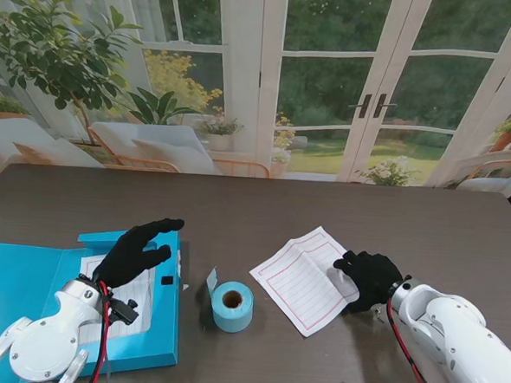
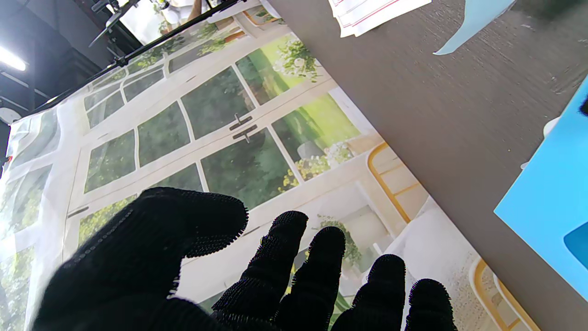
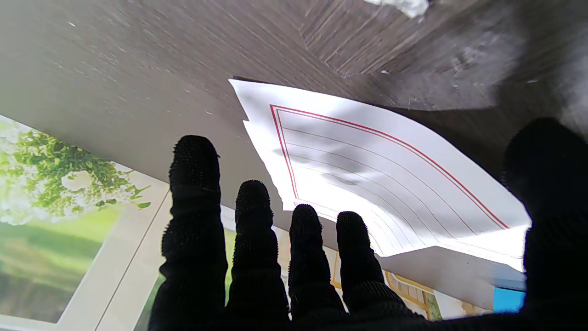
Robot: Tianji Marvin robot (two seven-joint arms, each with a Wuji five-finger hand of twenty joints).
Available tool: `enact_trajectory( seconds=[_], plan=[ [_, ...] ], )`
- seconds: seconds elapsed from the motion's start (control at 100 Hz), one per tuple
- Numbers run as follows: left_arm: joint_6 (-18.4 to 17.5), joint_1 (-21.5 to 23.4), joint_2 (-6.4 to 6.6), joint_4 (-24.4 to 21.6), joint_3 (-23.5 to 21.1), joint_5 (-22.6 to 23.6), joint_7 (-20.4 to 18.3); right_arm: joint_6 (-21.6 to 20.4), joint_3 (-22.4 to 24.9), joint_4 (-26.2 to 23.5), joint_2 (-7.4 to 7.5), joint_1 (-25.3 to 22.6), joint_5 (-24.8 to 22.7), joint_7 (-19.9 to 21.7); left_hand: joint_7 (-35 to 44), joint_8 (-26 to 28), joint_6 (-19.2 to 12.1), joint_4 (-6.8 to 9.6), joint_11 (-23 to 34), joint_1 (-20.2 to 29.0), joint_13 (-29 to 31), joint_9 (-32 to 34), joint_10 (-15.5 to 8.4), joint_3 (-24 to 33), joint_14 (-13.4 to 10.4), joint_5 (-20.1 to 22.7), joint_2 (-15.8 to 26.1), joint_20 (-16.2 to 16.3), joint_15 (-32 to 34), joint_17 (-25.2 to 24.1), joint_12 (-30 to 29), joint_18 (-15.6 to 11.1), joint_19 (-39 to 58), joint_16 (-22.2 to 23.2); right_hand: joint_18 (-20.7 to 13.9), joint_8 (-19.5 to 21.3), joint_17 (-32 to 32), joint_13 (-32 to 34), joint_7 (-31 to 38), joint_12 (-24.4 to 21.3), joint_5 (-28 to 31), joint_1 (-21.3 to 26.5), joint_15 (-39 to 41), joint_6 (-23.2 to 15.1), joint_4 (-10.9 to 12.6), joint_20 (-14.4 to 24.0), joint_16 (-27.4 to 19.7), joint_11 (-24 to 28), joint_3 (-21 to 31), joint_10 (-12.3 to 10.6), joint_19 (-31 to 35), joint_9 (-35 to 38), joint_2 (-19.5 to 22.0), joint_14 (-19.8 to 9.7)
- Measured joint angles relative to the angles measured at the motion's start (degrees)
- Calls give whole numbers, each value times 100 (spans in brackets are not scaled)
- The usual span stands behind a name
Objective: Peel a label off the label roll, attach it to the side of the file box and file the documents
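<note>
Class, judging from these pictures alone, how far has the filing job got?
Done: the file box lies open, and a white label seems to sit on its side, though it is too small to be sure. In hand: the right hand is open at the documents, one edge lifted; the left hand hovers open over the box. Left: filing them. The label roll stands between.

Bare table (image 1: 264,201) runs wide across the far half, while the near half is crowded: open file box (image 1: 165,325) at left under the left hand (image 1: 134,254), label roll (image 1: 232,305) just beside its right edge, papers (image 1: 302,277) right of the roll with a narrow lane between.
</note>
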Motion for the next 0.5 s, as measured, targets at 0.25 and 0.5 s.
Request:
enact_trajectory(
  seconds=[0.25, 0.5],
  plan=[
    [49, 6, 3, -19, -4, -58, -49, -48, -44, 61, -2, 26, 148, 0, 0, 0, 2, 0, 0, -57, 0, 0, 10, -67, 2, 0, 120, -2, 0, -2, 0, 0, 0, 0, 0, 0, 0, 61, 62, 0, 0, 157, 104, -18, 1, -57, 0, 4, -447, 0, 65, 4, 784, 1],
    [93, 29, 5, -45, -8, -99, -74, -145, 12, 92, -16, 22, 247, 114, 0, 0, 3, 0, 0, -57, 0, 0, 21, -85, 7, 0, 178, -3, 0, -20, 0, 0, 0, 0, -1, 0, 0, 228, 62, 0, 0, 644, 123, -74, 51, -93, 1, 16, -1282, 0, 81, 4, 1696, 1]
  ],
)
